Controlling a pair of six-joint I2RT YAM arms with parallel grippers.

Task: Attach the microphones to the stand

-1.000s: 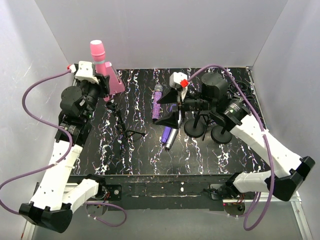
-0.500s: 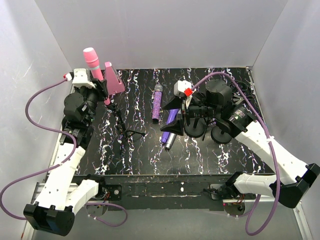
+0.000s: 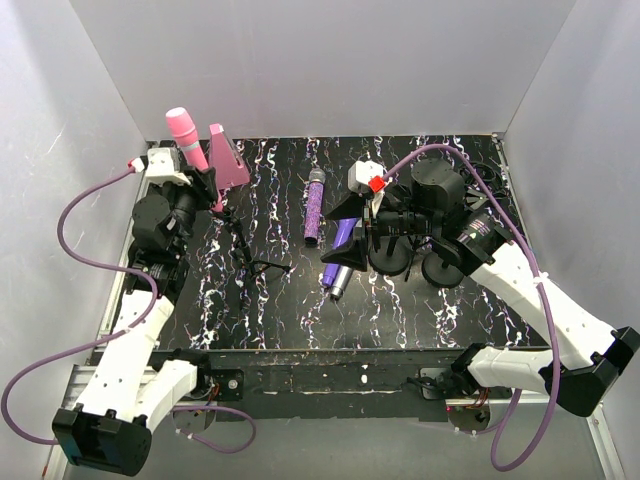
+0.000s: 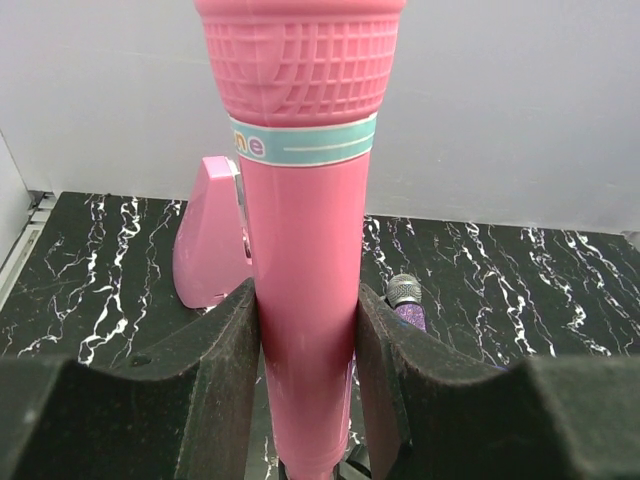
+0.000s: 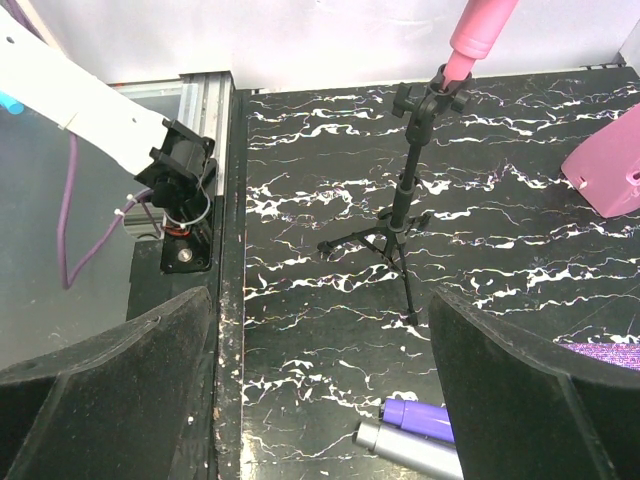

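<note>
Since the pink microphone [image 4: 305, 200] must seat tail-first, left gripper [image 4: 305, 330] clamps its body upright, tail at the stand [image 5: 405, 215] clip (seating unclear); right gripper [image 5: 320, 370] gapes wide, empty, near the plain purple microphone [image 5: 420, 415], lying flat.

The microphone [image 4: 305, 300] is pink; the table [image 4: 520, 290] is white-veined black.

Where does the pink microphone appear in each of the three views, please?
Top external: microphone at upper left, head tilted left.
Left wrist: microphone in the centre, upright between the jaws.
Right wrist: microphone in the top right corner, lower end at the stand's top.
Shared landmark: the pink block.
</note>
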